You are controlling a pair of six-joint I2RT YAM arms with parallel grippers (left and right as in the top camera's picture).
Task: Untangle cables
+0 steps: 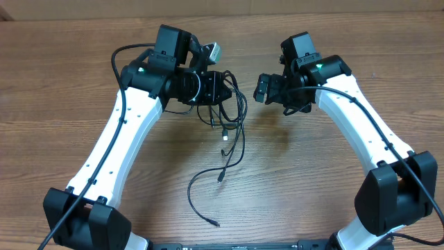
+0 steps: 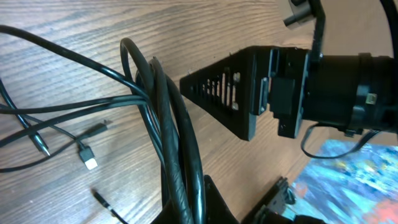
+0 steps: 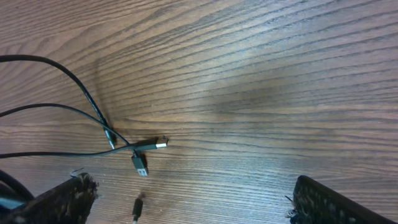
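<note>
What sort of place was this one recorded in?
Probably a robotics lab or test bench rather than a home: a bare wood-grain table, a white-and-black left arm and right arm based at one edge, and a tangle of thin black cables as the only work item.

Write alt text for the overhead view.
The left gripper is shut on a bundle of black cables, whose loose strands trail across the wooden table toward the arm bases. The right gripper faces it, open and empty.
</note>
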